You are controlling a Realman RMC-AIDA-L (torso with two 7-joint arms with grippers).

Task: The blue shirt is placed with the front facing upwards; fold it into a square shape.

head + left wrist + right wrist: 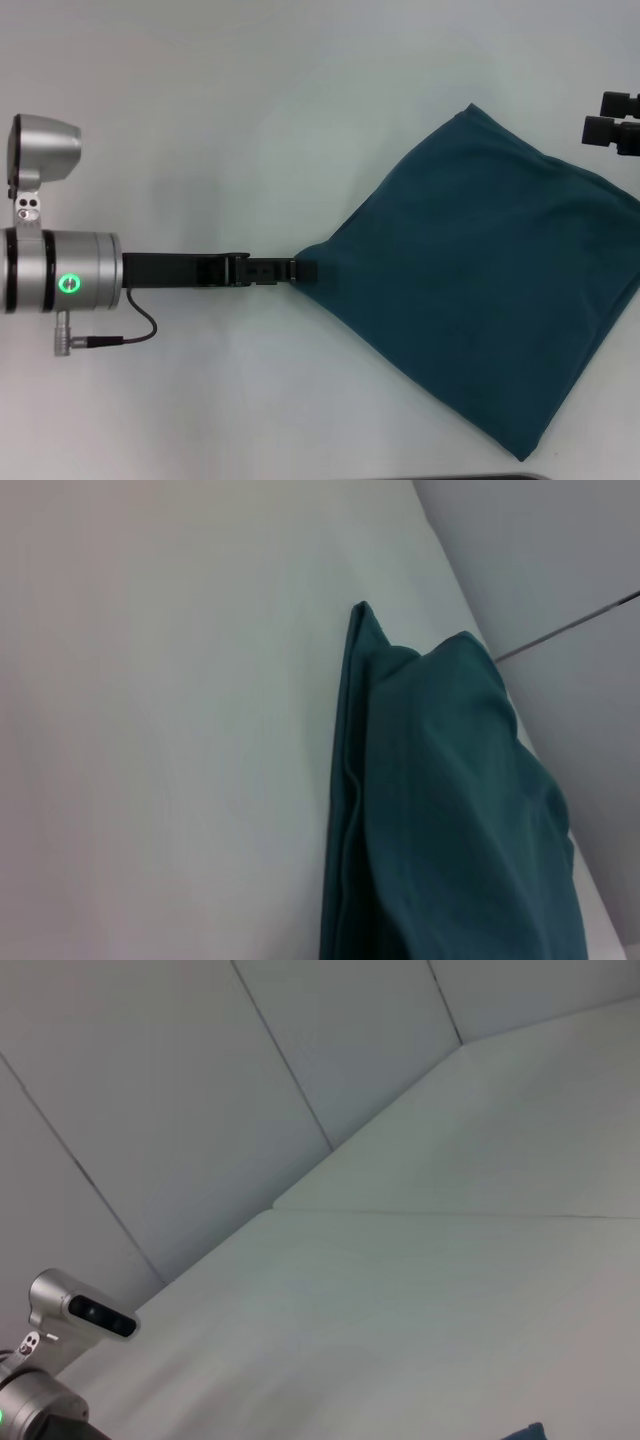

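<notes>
We see even, diffuse overhead light, a soft shadow under the left arm's cable (130,335) on the table (300,100), no glare, and slight softness in both wrist views.

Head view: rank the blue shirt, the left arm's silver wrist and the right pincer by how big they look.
1. blue shirt
2. silver wrist, nearer the camera, so unsure
3. right pincer, cut off by the edge
</notes>
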